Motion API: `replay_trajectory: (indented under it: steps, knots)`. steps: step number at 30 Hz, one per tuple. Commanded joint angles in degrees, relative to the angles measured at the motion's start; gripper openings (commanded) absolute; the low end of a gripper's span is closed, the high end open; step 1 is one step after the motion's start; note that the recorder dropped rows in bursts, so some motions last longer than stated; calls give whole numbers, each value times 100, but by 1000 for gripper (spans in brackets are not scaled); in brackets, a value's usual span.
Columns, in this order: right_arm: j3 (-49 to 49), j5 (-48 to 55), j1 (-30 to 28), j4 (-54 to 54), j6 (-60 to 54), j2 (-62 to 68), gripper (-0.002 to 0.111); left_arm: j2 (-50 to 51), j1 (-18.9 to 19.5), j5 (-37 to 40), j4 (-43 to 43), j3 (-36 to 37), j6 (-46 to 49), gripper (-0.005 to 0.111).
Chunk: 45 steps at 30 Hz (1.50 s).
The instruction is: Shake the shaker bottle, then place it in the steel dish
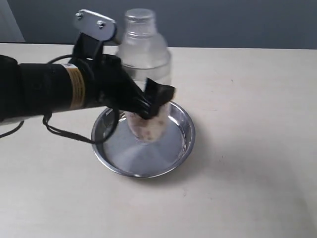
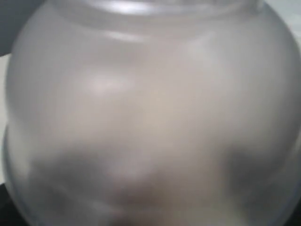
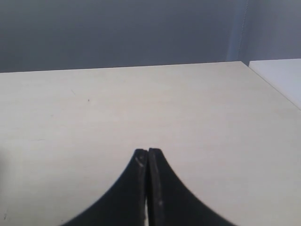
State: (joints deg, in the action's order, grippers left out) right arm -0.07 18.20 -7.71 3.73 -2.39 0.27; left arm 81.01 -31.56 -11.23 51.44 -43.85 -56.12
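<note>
The shaker bottle (image 1: 146, 54) is upright in the air above the steel dish (image 1: 181, 141); brown grains show at its bottom. My left gripper (image 1: 151, 104) reaches in from the left and has its jaws wide apart around the bottle's lower body. In the left wrist view the frosted dome of the shaker bottle (image 2: 150, 113) fills the picture, blurred, and hides the jaws. My right gripper (image 3: 148, 151) is shut with nothing in it, over bare table; it does not show in the exterior view.
The pale table (image 1: 257, 99) spreads around the dish. A dark grey wall (image 1: 223, 20) runs along the back. A white surface (image 3: 282, 75) lies past the table's edge in the right wrist view.
</note>
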Motion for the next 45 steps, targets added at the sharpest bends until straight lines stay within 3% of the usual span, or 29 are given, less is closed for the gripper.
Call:
replay_trajectory:
  steps: [1,3,4,6,8,10,11,13,16,18,21,23,24,26,28,30,31,33,34,35,36,37,38,39,40,41,42,44,45]
  knots:
    - [7,-75,-20,4,-11,-27,-1,41,333,1434,-831,-167,327,0]
    - [7,-75,-20,4,-11,-27,-1,129,604,801,-1621,-68,21,0]
    - [7,-75,-20,4,-11,-27,-1,91,461,244,-1542,32,66,0]
    - [7,-75,-20,4,-11,-27,-1,-32,45,-440,-371,115,149,0]
    - [7,-75,-20,4,-11,-27,-1,-105,-134,-47,538,72,162,0]
    - [7,-75,-20,4,-11,-27,-1,-34,157,981,-19,24,308,0]
    - [7,-75,-20,4,-11,-27,-1,42,383,1015,-221,13,306,0]
    - [7,-75,-20,4,-11,-27,-1,126,679,85,-848,107,-129,0]
    - [7,-75,-20,4,-11,-27,-1,41,308,-1942,548,222,-370,0]
    - [7,-75,-20,4,-11,-27,-1,-49,161,-1461,1007,107,-379,0]
    - [7,-75,-20,4,-11,-27,-1,2,464,700,-657,14,421,0]
    - [7,-75,-20,4,-11,-27,-1,38,755,381,-1855,85,533,0]
    - [7,-75,-20,4,-11,-27,-1,20,690,20,-1944,172,534,0]
    - [7,-75,-20,4,-11,-27,-1,-99,314,-780,-907,295,618,0]
    - [7,-75,-20,4,-11,-27,-1,-159,156,-408,254,236,847,0]
    - [7,-75,-20,4,-11,-27,-1,-113,357,616,-558,180,891,0]
    - [7,-75,-20,4,-11,-27,-1,-36,676,822,-1149,164,844,0]
    - [7,-75,-20,4,-11,-27,-1,65,800,-17,-2358,313,725,0]
    - [7,-75,-20,4,-11,-27,-1,-2,593,-427,-1900,371,725,0]
    - [7,-75,-20,4,-11,-27,-1,-100,271,-741,-302,357,893,0]
    - [7,-75,-20,4,-11,-27,-1,-113,243,-455,52,314,929,0]
    - [7,-75,-20,4,-11,-27,-1,-50,451,500,-1192,227,901,0]
    - [7,-75,-20,4,-11,-27,-1,23,660,609,-2071,213,819,0]
    - [7,-75,-20,4,-11,-27,-1,100,683,165,-3072,273,801,0]
    - [7,-75,-20,4,-11,-27,-1,77,464,-150,-2653,288,872,0]
    - [7,-75,-20,4,-11,-27,-1,-24,-15,-529,-681,276,903,0]
    - [7,-75,-20,4,-11,-27,-1,-60,-170,-308,582,211,841,0]
    - [7,-75,-20,4,-11,-27,-1,-17,96,537,-531,-32,866,0]
    - [7,-75,-20,4,-11,-27,-1,-175,309,281,-550,-295,965,0]
